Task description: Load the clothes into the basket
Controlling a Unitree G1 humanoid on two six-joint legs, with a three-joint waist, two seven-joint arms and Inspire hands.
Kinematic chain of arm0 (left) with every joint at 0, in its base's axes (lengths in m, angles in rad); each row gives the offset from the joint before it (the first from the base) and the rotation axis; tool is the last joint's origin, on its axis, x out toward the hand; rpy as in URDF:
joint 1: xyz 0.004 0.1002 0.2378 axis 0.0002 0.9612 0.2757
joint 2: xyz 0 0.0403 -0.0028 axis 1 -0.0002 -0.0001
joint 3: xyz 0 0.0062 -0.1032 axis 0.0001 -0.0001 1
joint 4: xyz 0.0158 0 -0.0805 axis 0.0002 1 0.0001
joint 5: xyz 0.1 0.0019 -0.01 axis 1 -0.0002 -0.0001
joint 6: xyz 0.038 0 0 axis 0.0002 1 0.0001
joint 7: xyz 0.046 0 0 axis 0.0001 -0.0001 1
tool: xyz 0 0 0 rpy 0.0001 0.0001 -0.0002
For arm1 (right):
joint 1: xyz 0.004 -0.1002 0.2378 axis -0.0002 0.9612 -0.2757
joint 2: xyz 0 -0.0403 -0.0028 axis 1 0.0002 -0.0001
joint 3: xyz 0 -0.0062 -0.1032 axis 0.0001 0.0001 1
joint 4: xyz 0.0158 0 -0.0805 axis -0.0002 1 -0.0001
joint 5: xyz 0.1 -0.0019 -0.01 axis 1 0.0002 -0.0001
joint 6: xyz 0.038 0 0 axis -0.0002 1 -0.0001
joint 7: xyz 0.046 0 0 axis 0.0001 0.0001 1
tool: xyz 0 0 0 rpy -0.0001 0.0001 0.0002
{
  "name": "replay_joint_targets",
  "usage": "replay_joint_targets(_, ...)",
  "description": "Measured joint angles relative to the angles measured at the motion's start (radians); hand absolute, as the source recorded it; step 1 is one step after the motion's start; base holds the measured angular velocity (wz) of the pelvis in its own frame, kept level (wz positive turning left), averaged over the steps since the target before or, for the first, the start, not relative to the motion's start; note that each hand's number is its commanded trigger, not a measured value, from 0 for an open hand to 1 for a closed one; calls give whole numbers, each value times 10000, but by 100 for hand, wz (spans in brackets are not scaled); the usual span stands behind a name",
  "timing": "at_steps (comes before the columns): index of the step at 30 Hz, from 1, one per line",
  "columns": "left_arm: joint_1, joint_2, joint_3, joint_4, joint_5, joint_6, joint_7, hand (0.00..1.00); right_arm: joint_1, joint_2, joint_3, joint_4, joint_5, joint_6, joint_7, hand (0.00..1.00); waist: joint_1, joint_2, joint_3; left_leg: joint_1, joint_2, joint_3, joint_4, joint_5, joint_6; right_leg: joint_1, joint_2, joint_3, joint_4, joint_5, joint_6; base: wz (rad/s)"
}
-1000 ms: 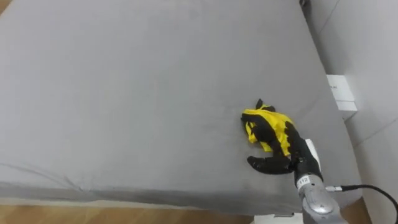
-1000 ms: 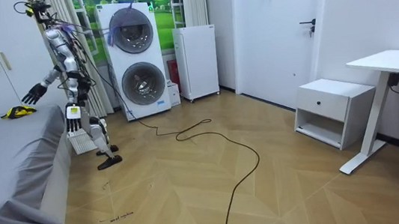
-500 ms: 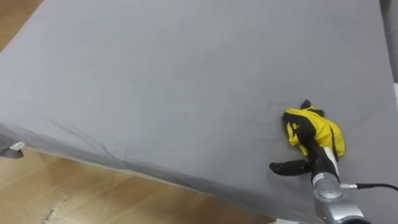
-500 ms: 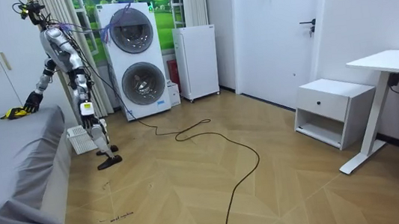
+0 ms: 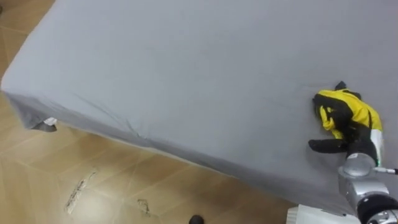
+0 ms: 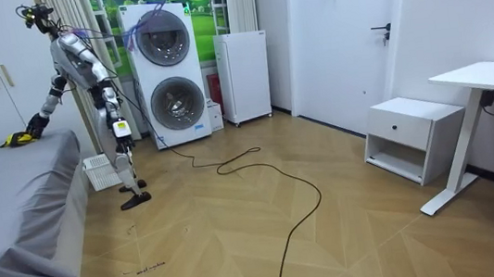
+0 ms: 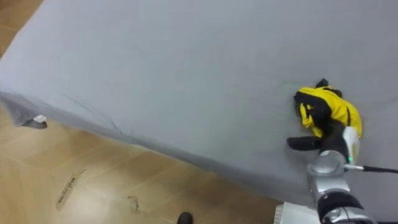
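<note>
I judge the task barely begun. The crumpled yellow-and-black garment (image 5: 349, 109) lies in a small heap on the grey-sheeted bed (image 5: 186, 74), near its edge, not yet lifted. My right hand (image 5: 352, 139) rests on it, thumb splayed aside. The fingers are still open, not gripping. Lifting it and dropping it into the white slatted basket (image 6: 99, 173) on the floor remain.

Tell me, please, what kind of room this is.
Most likely a bedroom in a home, also used for laundry. A wide bed under a grey sheet stands at the room view's left, two front-loading laundry machines are stacked against the far wall, and a white desk stands at the right.
</note>
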Motion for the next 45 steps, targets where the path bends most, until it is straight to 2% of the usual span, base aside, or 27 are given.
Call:
replay_joint_targets(4, -33, -1, 1, 238, 19, -7, 39, 0, -224, -167, -168, -1, 174, -15, -458, 0, -8, -33, 21, 25, -3, 217, -51, 3, 9, -102, -57, 141, 75, -3, 13, -11)
replay_joint_targets(10, -291, -2, -197, 148, -23, -15, 345, 0, -302, -773, -167, -9, 271, -23, -786, 0, -54, -116, 70, 25, -7, 287, -38, 5, 12, -168, -82, 296, 159, -37, 54, -2)
replay_joint_targets(13, -406, -9, -388, 150, -25, -16, 392, 0, -302, -864, -168, -10, 292, -23, -977, 0, -80, -171, 94, 37, -9, 317, -35, 5, 13, -168, -77, 321, 166, -37, 53, -2)
replay_joint_targets(15, -406, -10, -412, 165, -29, -13, 393, 0, -304, -875, -168, -12, 299, -23, -1188, 0, -79, -244, 90, 66, 4, 492, -34, 6, 13, -166, -64, 380, 166, -38, 51, -7)
replay_joint_targets(20, -404, -13, -572, 192, -399, -6, 395, 0, -307, -936, -176, -12, 306, -23, -1444, 0, -123, -261, 85, 79, 13, 617, -45, 8, 18, -179, -83, 407, 182, -38, 50, -1)
replay_joint_targets(23, -400, -12, -572, 188, -398, -3, 388, 0, -452, -949, -176, -6, 288, -23, -1435, 0, -119, -263, 84, 80, 24, 844, -72, 31, 53, -256, -79, 526, 227, -38, 51, -9)
replay_joint_targets(28, -434, 6, -570, 172, -351, -8, 363, 0, -616, -953, -172, 333, 291, -32, -1104, 0, -179, -267, 84, 78, 21, 841, -77, 36, 61, -243, -83, 503, 222, -38, 51, 0)
replay_joint_targets(40, -927, 45, -575, 571, -397, 2, 166, 0, -715, -958, -129, 1031, 293, 22, 466, 0, -83, -236, 80, -62, 56, 851, -170, 40, 67, -494, -117, 526, 272, -30, 36, -1)
replay_joint_targets(41, -972, 44, -576, 589, -397, 1, 165, 0, -757, -959, -129, 1040, 292, 22, 571, 19, -80, -224, 87, -119, 39, 851, -169, 41, 69, -562, -107, 514, 308, -38, 25, 0)
replay_joint_targets(42, -1019, 46, -579, 631, -400, 1, 166, 0, -761, -959, -125, 1041, 297, 22, 684, 52, -52, -217, 84, -140, 21, 851, -173, 41, 70, -597, -111, 513, 327, -42, 24, 0)
replay_joint_targets(45, -1075, 49, -591, 711, -433, -3, 162, 0, -836, -959, -70, 1043, 300, 23, 920, 100, -39, -208, 86, -185, 4, 849, -173, 42, 71, -673, -137, 504, 348, -46, 27, -3)
